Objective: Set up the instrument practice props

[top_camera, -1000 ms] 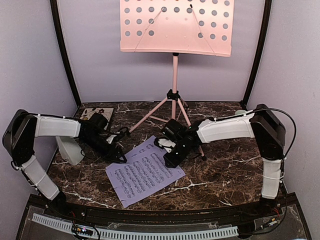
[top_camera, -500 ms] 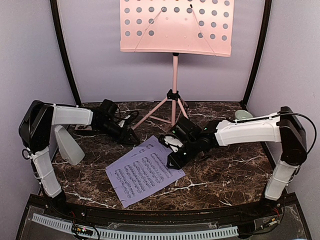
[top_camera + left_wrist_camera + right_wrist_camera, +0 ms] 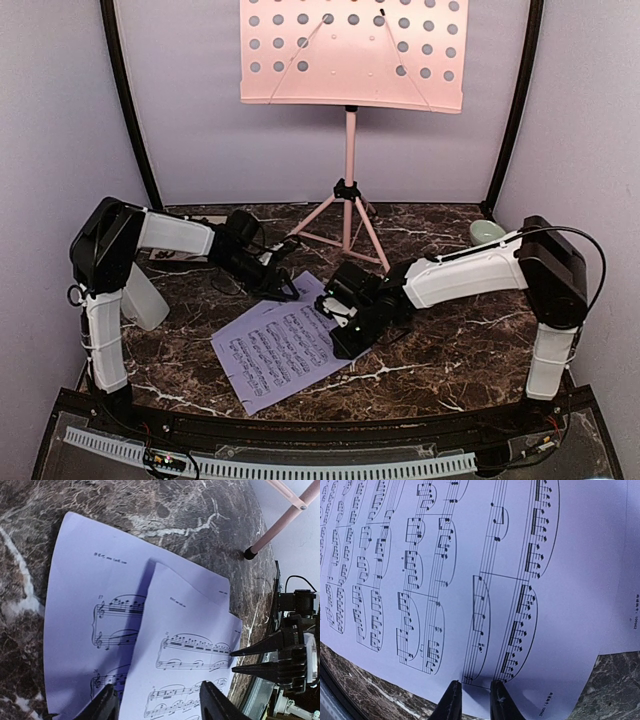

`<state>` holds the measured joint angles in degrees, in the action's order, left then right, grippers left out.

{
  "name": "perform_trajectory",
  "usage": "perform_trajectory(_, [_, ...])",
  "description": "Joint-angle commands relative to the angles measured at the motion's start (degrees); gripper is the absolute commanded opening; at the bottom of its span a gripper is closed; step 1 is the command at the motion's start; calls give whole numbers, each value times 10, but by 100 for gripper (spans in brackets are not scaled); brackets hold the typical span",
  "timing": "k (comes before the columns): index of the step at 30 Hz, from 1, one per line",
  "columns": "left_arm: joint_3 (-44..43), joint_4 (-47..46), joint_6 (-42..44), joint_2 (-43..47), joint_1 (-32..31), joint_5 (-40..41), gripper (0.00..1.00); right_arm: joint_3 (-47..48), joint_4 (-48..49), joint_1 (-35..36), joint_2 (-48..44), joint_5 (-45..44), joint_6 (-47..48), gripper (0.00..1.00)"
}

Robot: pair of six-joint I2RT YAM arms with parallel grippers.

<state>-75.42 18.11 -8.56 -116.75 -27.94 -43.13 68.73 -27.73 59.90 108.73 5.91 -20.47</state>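
The lavender sheet-music pages (image 3: 285, 345) lie flat on the dark marble table (image 3: 455, 350), a little left of centre and in front of the pink music stand (image 3: 350, 60). The stand is upright at the back on its thin tripod legs, its perforated plate bare. From the left wrist you can see there are two sheets, one lying askew over the other. The left gripper (image 3: 159, 702) hangs low over their far end with its fingers (image 3: 106, 706) well spread, holding nothing, the printed staves showing between them. The right gripper (image 3: 474, 697) is down at the pages' right-hand edge. Its fingers (image 3: 451, 700) are drawn nearly together, with only a narrow slit between them. The paper shows face-on behind the tips rather than caught between them, so it does not look pinched. Whether the tips actually press on the sheet I cannot tell. The two claws point toward each other across the sheets. The small grey metronome (image 3: 142, 300) stands at the left edge of the table, beside the left arm and well apart from the pages.
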Motion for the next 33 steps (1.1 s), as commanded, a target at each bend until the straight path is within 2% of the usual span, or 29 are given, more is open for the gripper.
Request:
perform_trajectory(1, [-13, -2, 9, -11, -3, 28, 60, 4, -8, 0, 14, -16, -7, 22])
perform_trajectory(7, [-18, 22, 36, -24, -19, 12, 59, -9, -7, 0, 20, -25, 1, 22])
perform_trajectory(14, [-17, 18, 30, -32, -35, -47, 55, -9, 2, 0, 36, -26, 8, 21])
perform_trajectory(20, [-19, 13, 32, -18, -40, -82, 45, -5, 3, 0, 40, -31, 13, 21])
perform_trajectory(24, [-4, -7, 26, 7, -39, -51, 36, -3, 0, 0, 35, -37, 16, 21])
perform_trajectory(28, [3, -5, 27, 25, -39, 42, 46, -3, 0, -1, 23, -46, 22, 22])
perform_trajectory(33, [-24, 5, 41, -5, -39, 42, 48, -13, 18, -1, 8, -46, 30, 23])
